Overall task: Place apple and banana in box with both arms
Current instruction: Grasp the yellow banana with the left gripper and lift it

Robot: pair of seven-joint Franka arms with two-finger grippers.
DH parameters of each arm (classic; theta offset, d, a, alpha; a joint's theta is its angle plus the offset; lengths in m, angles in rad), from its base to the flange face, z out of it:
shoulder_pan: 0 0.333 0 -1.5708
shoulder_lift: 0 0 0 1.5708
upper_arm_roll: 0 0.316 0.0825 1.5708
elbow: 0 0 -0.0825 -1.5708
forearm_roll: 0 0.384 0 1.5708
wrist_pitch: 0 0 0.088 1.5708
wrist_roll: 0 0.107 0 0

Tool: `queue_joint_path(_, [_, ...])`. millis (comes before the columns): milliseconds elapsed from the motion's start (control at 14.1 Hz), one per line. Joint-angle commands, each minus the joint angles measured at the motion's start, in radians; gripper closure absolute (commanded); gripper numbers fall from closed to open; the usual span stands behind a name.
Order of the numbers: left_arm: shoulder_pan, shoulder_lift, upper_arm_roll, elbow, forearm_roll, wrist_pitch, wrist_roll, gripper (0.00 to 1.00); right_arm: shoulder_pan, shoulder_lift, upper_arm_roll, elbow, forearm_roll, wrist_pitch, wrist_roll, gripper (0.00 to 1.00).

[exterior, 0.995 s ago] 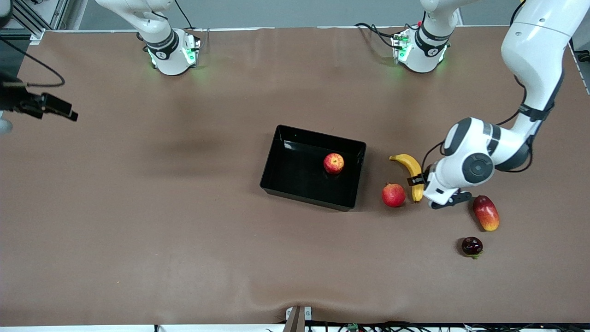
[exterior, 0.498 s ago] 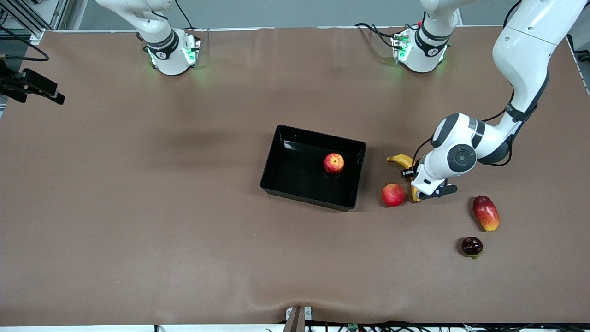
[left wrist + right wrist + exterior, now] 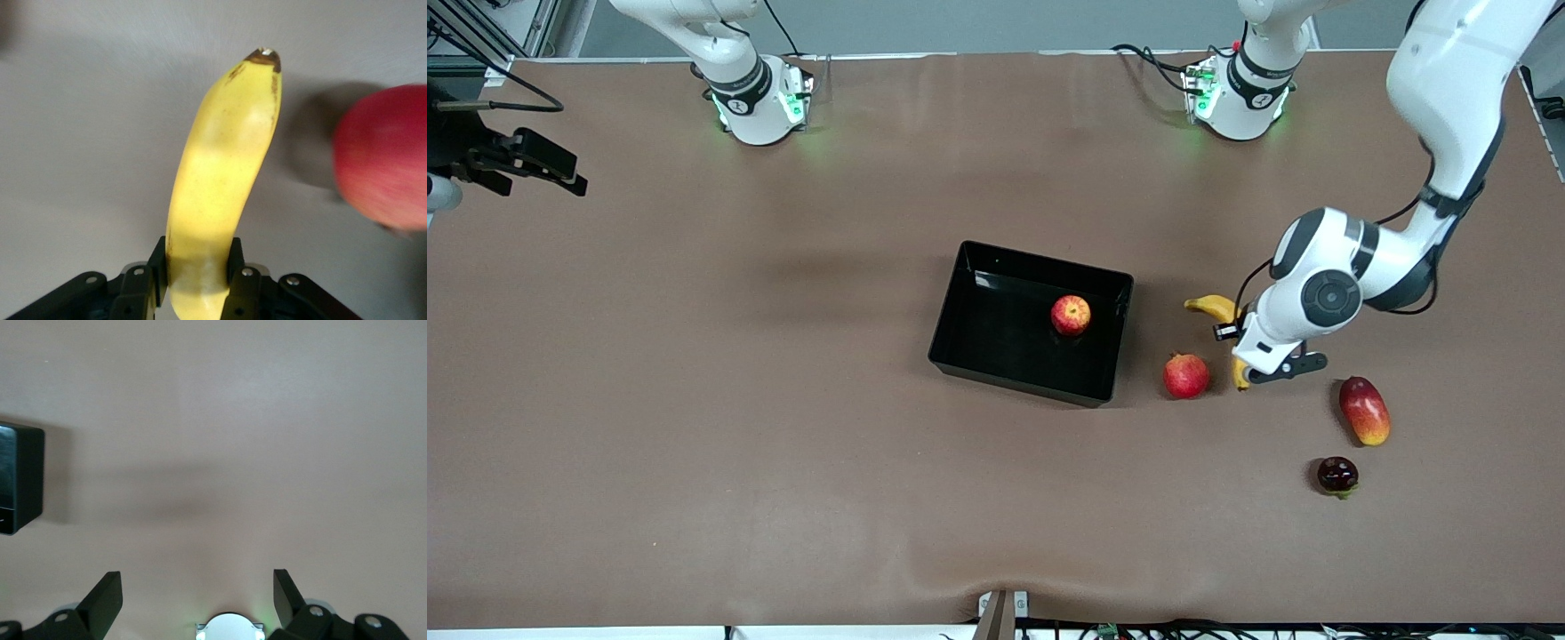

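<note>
Brown matting covers the whole table (image 3: 783, 427) in the front view, and near its middle sits the box (image 3: 996, 356) — a shallow, glossy black rectangular tray holding only the apple (image 3: 1070, 315), small, round and red with a yellowish patch at the stem dimple, close to the wall toward the left arm's end. Just outside that wall stands a deeper pink-red round fruit (image 3: 1185, 375), and beside it lies the banana (image 3: 1214, 308), curved and yellow, its middle covered by the left gripper (image 3: 1249, 356). A red-yellow mango (image 3: 1364, 410) and a dark glossy fruit (image 3: 1337, 475) lie nearer the front edge, toward the left arm's end. The right gripper (image 3: 534, 164) hangs over the right arm's end of the table, waiting. From the left wrist, smooth yellow banana (image 3: 220, 187) with a dark tip runs between the fingers (image 3: 237, 257), which are clamped on it; the pink-red fruit (image 3: 383, 173) is beside it. From the right wrist, the right gripper (image 3: 197, 593) shows its jaws wide apart over bare matting — a corner of the box (image 3: 20, 477) at the picture's edge.
</note>
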Motion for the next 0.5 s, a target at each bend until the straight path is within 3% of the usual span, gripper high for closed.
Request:
queue_joint_path(0, [-0.001, -0.137, -0.100, 0.076, -0.042, -0.156, -0.020, 1.00, 0.000, -0.005, -0.003, 0.010, -0.030, -0.020, 0.000, 0.00])
queue_joint_path(213, [-0.056, -0.085, -0.165, 0.253, -0.125, -0.233, -0.075, 1.00, 0.000, -0.005, -0.001, 0.008, -0.030, -0.020, 0.000, 0.00])
queue_joint_path(427, [-0.232, 0.045, -0.153, 0.392, -0.113, -0.233, -0.092, 1.00, -0.002, -0.002, -0.003, 0.002, -0.030, -0.021, 0.000, 0.00])
